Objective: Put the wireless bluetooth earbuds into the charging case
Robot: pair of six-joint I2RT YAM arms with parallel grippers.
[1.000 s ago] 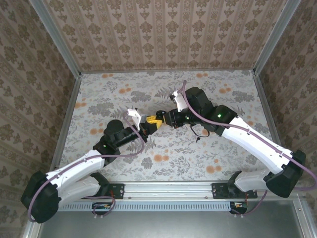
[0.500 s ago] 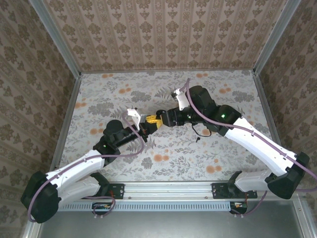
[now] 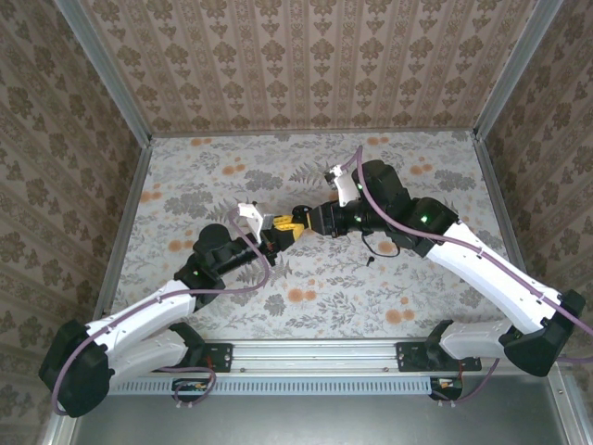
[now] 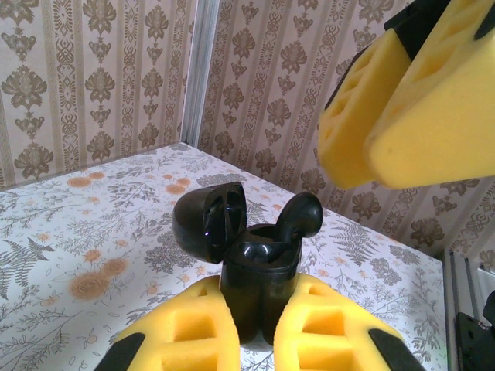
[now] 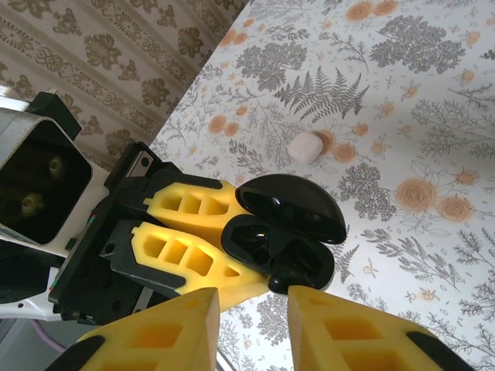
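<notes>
One earbud (image 4: 303,212) stands tilted in the right-hand well of the charging case (image 4: 259,267), its bulb still proud of the rim, so I judge it only partly seated. The lid (image 4: 209,220) hangs open to the left. The left gripper (image 4: 259,292) is clamped on the case body and holds it upright above the middle of the table (image 3: 389,297), well clear of every edge. The right gripper (image 5: 254,297) hovers just beside the earbud with its jaws a little apart and nothing between them.

I cannot tell whether the other well is filled. A dark speck (image 3: 369,260) on the surface under the right arm may be the second earbud. What is left is pressing this one home.

Compared with a second ago, the case and left arm have not moved. The right wrist has risen slightly.
</notes>
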